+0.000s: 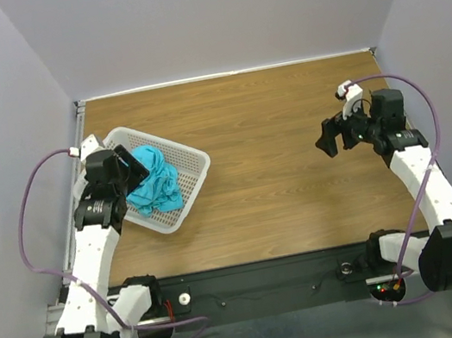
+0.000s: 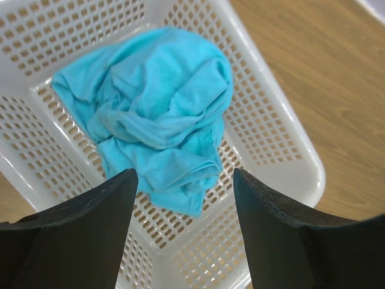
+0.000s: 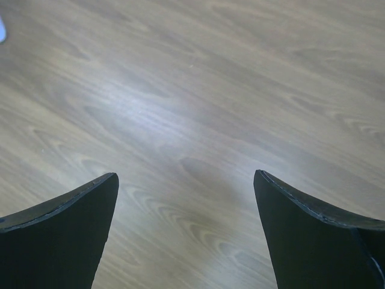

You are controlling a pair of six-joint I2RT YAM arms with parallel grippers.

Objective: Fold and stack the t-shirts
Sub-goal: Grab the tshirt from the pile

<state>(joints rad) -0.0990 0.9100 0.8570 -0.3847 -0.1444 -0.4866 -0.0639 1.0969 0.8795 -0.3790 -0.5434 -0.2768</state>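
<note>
One turquoise-blue t-shirt (image 1: 155, 184) lies crumpled in a white mesh basket (image 1: 194, 167) at the table's left. In the left wrist view the shirt (image 2: 156, 108) fills the basket's middle. My left gripper (image 1: 127, 166) hangs open just above the basket's left side, its fingers (image 2: 90, 235) apart over the shirt's near edge, holding nothing. My right gripper (image 1: 332, 136) is open and empty above bare wood at the right; its wrist view shows only tabletop (image 3: 192, 108) between the fingertips (image 3: 319, 235).
The wooden table (image 1: 295, 165) stretches between basket and right arm. Grey walls close in the back and both sides. A black rail (image 1: 254, 278) with the arm bases runs along the near edge.
</note>
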